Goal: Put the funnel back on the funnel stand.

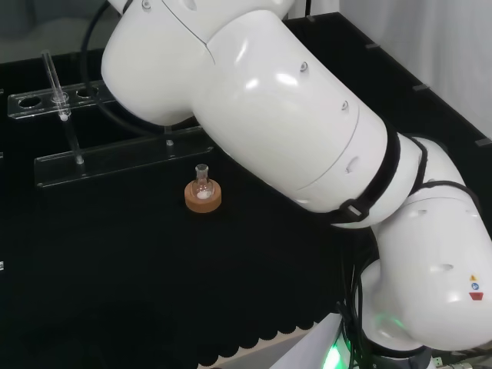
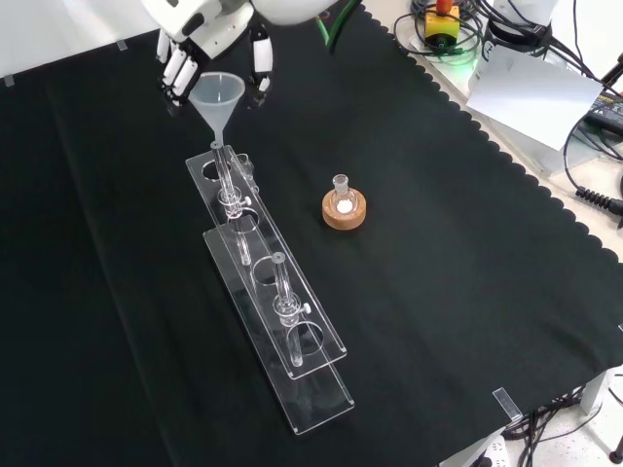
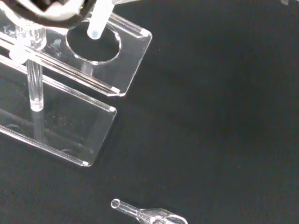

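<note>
The clear funnel (image 2: 216, 93) hangs upright in the hand (image 2: 209, 44), whose fingers curl round its cone at the top of the front view. Its stem points down at the far end of the clear two-tier funnel stand (image 2: 324, 341). In the wrist view the white stem tip (image 3: 95, 31) hovers just over a round hole (image 3: 93, 46) in the stand's top plate (image 3: 131, 44), beside a blurred part of the hand (image 3: 42, 9). The stand (image 1: 115, 157) lies at the left of the head view, behind the arm's white links.
A small round flask (image 2: 340, 195) sits on a cork ring (image 2: 345, 212) right of the stand, also flask (image 1: 202, 183). Two clear posts (image 2: 284, 297) rise from the stand. A small clear glass piece (image 3: 149, 215) lies on the cloth. Cables and a paper sheet (image 2: 531, 92) lie beyond the cloth's scalloped edge.
</note>
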